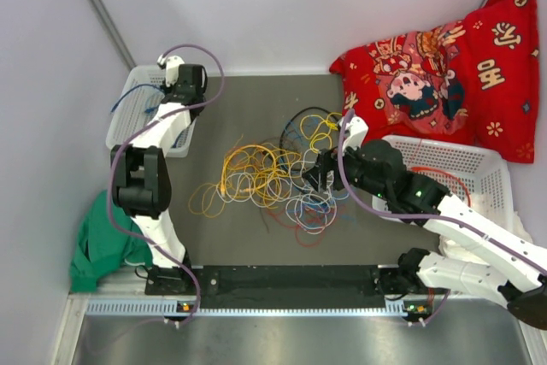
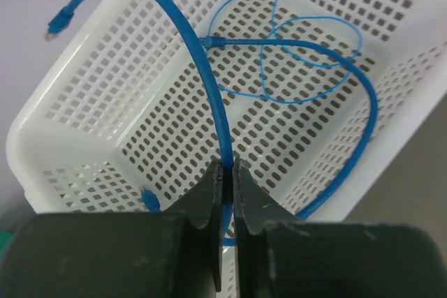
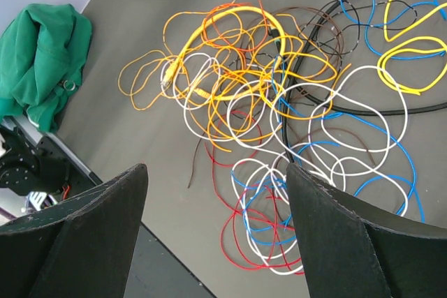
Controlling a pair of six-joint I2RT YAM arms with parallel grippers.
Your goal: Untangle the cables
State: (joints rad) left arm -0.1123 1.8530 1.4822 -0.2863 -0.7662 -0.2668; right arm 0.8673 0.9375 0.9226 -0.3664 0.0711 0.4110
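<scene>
A tangle of thin cables (image 1: 273, 179) in yellow, orange, white, red, blue and black lies on the grey table; it also shows in the right wrist view (image 3: 279, 116). My left gripper (image 1: 167, 73) is over the white basket (image 1: 137, 104) at the far left, shut on a thick blue cable (image 2: 209, 82) that arches up out of the jaws, with its plug end (image 2: 57, 23) hanging past the basket rim. A thin blue wire (image 2: 307, 61) lies in that basket (image 2: 91, 102). My right gripper (image 3: 216, 172) is open and empty, above the tangle's near right part.
A second white basket (image 1: 466, 173) holding a red wire stands at the right, behind my right arm. A red patterned cushion (image 1: 444, 66) lies at the back right. A green cloth (image 1: 98, 241) lies at the near left by the left arm's base.
</scene>
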